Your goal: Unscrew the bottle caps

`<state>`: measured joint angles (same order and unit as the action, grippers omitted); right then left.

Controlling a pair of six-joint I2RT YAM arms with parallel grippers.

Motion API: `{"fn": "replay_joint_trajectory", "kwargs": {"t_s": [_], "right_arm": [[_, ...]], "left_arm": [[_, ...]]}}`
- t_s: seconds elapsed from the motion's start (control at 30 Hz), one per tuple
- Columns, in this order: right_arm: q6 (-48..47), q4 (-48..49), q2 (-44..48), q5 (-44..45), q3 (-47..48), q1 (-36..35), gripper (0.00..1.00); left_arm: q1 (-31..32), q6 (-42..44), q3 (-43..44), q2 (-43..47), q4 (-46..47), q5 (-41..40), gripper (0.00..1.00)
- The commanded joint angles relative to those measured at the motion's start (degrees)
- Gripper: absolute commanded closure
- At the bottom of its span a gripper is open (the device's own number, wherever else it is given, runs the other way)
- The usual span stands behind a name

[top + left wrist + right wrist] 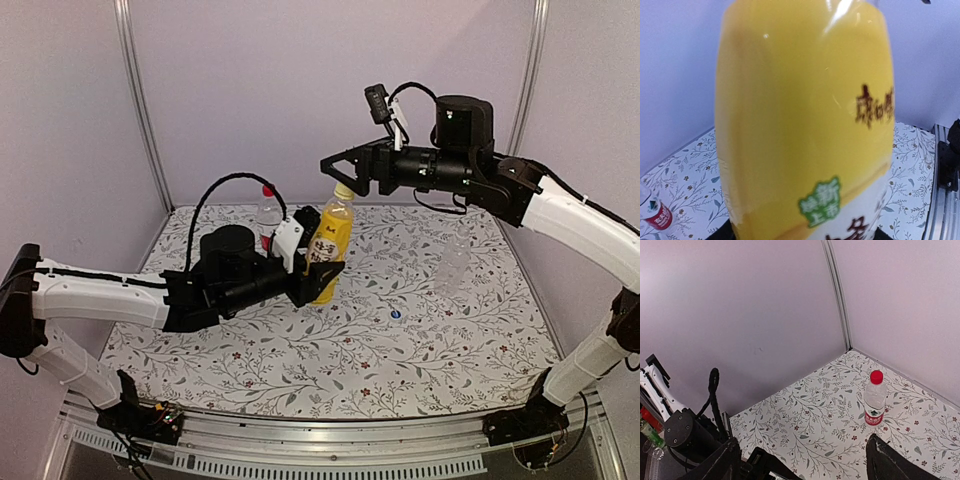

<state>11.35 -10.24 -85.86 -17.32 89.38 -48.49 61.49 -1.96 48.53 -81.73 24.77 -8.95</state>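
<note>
My left gripper (322,272) is shut on the lower body of the yellow-orange drink bottle (330,240) and holds it upright at the table's middle. The bottle fills the left wrist view (800,120). Its yellow cap (343,190) is on its neck. My right gripper (340,172) is open, its fingers spread wide just above and beside the cap; in the right wrist view (805,465) nothing lies between them. The clear bottle with the red-and-white label (268,215) stands behind, red cap (876,376) on. The clear unlabelled bottle (455,262) stands to the right. A small blue cap (396,315) lies on the table.
The floral tablecloth (400,360) covers the table, with walls at the back and on both sides. The left arm's black cable (215,195) loops up behind its wrist. The red-labelled bottle also shows at the bottom left of the left wrist view (657,216).
</note>
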Motion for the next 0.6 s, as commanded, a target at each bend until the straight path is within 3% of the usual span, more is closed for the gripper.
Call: {"fn": "replay_joint_trajectory", "kwargs": {"t_s": [0.0, 0.17, 0.57], "right_arm": [[2.26, -0.65, -1.56, 3.56, 1.15, -1.05, 0.18], [2.25, -0.84, -2.37, 0.86, 1.24, -1.17, 0.35], [2.18, -1.40, -3.25, -1.33, 1.14, -1.34, 0.46]], "left_arm": [[0.89, 0.10, 1.56, -0.52, 0.20, -4.98, 0.48], [0.83, 0.46, 1.65, -0.40, -0.05, -6.27, 0.48], [0.94, 0.55, 1.50, -0.09, -0.87, -8.43, 0.48]]}}
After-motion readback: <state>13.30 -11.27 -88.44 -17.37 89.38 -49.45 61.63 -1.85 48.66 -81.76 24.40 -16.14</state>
